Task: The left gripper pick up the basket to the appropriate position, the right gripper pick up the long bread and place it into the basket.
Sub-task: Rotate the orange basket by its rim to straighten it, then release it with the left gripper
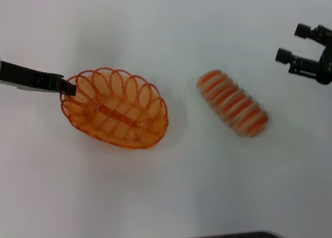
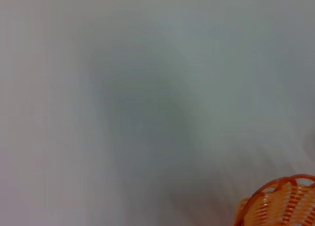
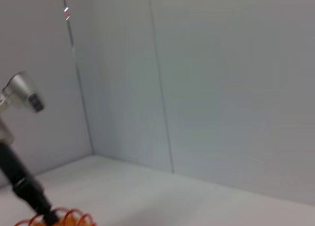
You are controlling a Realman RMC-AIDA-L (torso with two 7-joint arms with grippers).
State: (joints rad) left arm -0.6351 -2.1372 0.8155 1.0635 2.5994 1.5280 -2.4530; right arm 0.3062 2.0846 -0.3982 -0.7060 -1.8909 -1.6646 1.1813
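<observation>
Orange wire basket point(image 1: 115, 108) sits on the white bench point(image 1: 166, 196) over on my left side, and my left end effector point(image 1: 66, 86) is clamped onto its far-left rim, coming in low from the left edge. The fingertips are right at the looped rim, pinched on the wire, so I'm calling that a grip on the basket. My left wrist camera only catches a corner of the basket point(image 2: 278, 201) against blank bench point(image 2: 123, 98), none of my own fingers.

The long bread point(image 1: 233, 103) lies on the bench to the right of the basket, well apart from it, angled so one end points far-left and the other near-right. It's flat on its side, stripes running across it. Nothing is touching it.

My right end effector point(image 1: 290, 43) hangs at the far right, beyond the bread and clear of it, with its two black fingers spread wide and nothing between them. From the right wrist camera I can see the left arm point(image 3: 19, 137) reaching down to the basket rim point(image 3: 64, 219) at the edge of the view, with grey wall panels point(image 3: 221, 88) behind the bench point(image 3: 172, 201).
</observation>
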